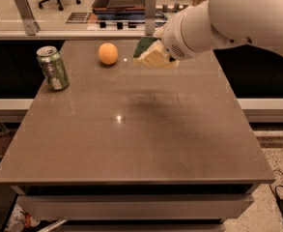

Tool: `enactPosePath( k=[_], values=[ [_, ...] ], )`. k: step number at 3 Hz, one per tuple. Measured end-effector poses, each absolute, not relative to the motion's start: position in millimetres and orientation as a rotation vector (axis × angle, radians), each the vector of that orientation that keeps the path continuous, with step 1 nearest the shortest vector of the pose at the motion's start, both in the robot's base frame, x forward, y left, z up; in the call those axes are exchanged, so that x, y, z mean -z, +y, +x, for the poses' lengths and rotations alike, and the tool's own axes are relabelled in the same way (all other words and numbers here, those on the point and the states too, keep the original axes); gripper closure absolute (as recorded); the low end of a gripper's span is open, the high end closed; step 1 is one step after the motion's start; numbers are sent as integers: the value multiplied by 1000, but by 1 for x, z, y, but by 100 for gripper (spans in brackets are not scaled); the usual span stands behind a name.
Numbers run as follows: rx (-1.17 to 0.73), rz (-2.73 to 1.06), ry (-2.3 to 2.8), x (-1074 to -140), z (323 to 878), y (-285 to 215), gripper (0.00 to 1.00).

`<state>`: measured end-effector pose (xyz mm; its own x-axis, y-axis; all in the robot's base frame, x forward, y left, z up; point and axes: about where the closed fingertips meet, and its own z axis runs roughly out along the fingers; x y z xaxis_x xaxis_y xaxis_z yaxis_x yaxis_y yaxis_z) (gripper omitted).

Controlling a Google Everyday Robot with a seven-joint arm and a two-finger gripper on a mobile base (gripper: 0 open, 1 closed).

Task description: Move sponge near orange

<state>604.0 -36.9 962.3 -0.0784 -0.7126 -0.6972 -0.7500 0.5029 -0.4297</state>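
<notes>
Here the gripper (153, 56) is at the far side of the worktop (131, 144), just right of the orange (108, 53), and it is clamped on the sponge (143, 46). The sponge hangs above the surface and is tilted, with its dark green side turned up and the pale yellow foam below. A soft shadow (146, 98) lies on the worktop, nearer to the camera. The sponge is near the orange but does not touch it; a small gap shows between them. The orange rests on the worktop. The green and silver drink can (52, 67) stands upright near the left edge, well apart from the sponge. The white arm (228, 18) comes in from the upper right.
</notes>
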Motion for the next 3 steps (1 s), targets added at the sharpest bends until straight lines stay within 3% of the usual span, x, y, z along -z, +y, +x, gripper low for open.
enactPosePath(
  k=[3],
  values=[
    [-67,-1215,1740,-924,682,-5,100]
  ],
)
